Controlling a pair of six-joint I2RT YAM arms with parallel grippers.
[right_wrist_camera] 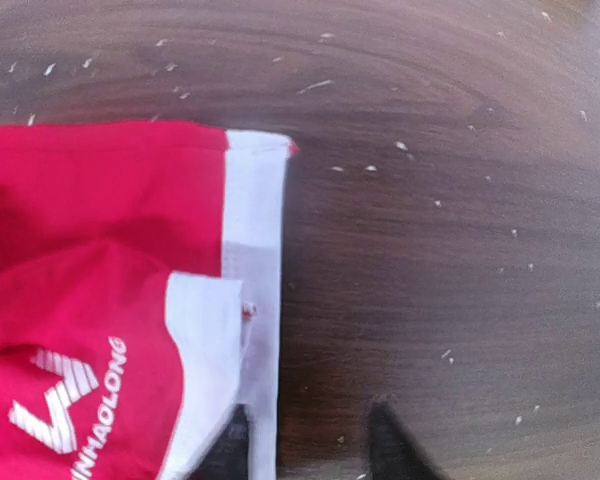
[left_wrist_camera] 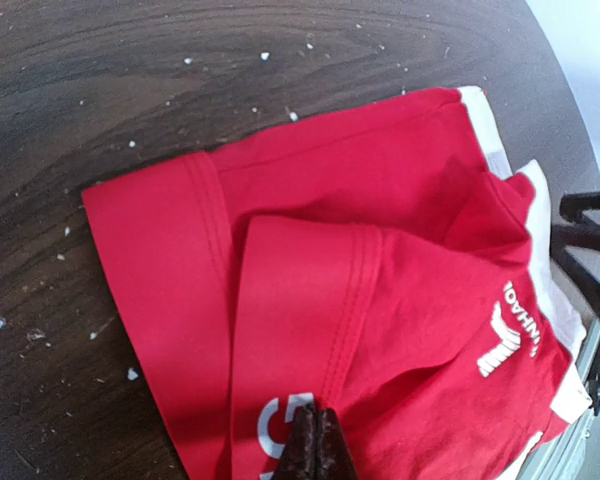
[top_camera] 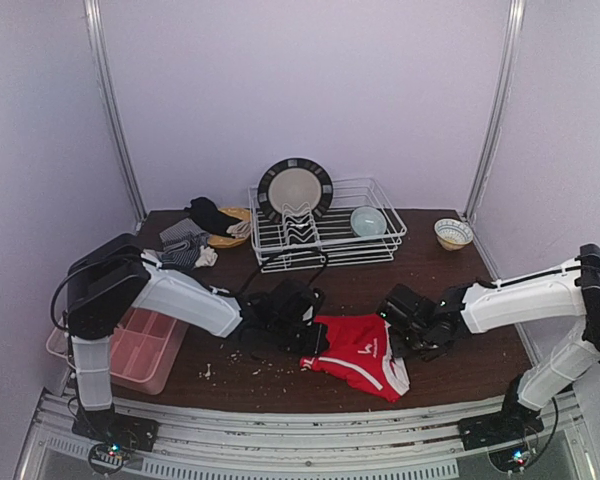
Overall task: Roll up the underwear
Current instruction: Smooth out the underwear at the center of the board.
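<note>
Red briefs (top_camera: 360,355) part-folded, rolling yet to begin
Near the front edge, mid-bench, the red briefs lie flat, one side folded over, unrolled. The left gripper (left_wrist_camera: 315,445) appears clenched on the cloth; the right gripper (right_wrist_camera: 310,445) stands released at the waistband (right_wrist_camera: 252,250). More briefs (top_camera: 190,248) wait at the far left corner.

red briefs (top_camera: 360,355) 1 | dish rack (top_camera: 332,243) 1 | pink tray (top_camera: 152,352) 1 | upright plate (top_camera: 295,187) 1
</note>
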